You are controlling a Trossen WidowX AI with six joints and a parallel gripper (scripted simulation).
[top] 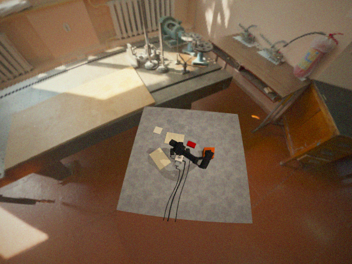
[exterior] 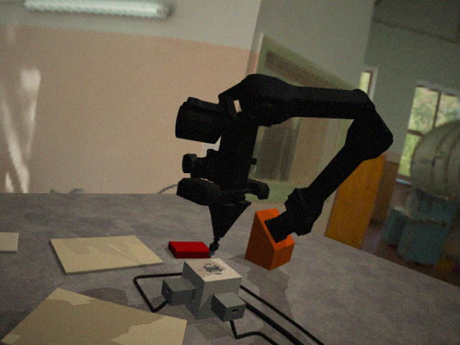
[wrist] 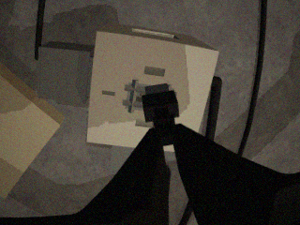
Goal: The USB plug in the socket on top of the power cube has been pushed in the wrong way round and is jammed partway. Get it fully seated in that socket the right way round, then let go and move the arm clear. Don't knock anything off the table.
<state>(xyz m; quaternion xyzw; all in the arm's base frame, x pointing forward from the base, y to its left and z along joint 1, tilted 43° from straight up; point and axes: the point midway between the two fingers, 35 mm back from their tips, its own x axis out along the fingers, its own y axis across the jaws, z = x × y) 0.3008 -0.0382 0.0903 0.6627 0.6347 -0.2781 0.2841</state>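
The tool [exterior: 216, 237] [wrist: 167, 135], nearly closed, is gripping the small dark plug [exterior: 213, 248] [wrist: 160, 104] above the power cube [top: 179, 159] [exterior: 226, 274] [wrist: 112, 127].

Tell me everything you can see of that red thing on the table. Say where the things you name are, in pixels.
The red block [top: 191, 144] [exterior: 189, 249] is a low, flat, rectangular slab, plain and evenly coloured, with no separate parts showing. It looks like plastic, perhaps. It lies flat on the grey table [top: 185, 196] [exterior: 111, 215], between a cream board [top: 170, 137] [exterior: 103, 254] and the orange block [top: 208, 149] [exterior: 259, 237].
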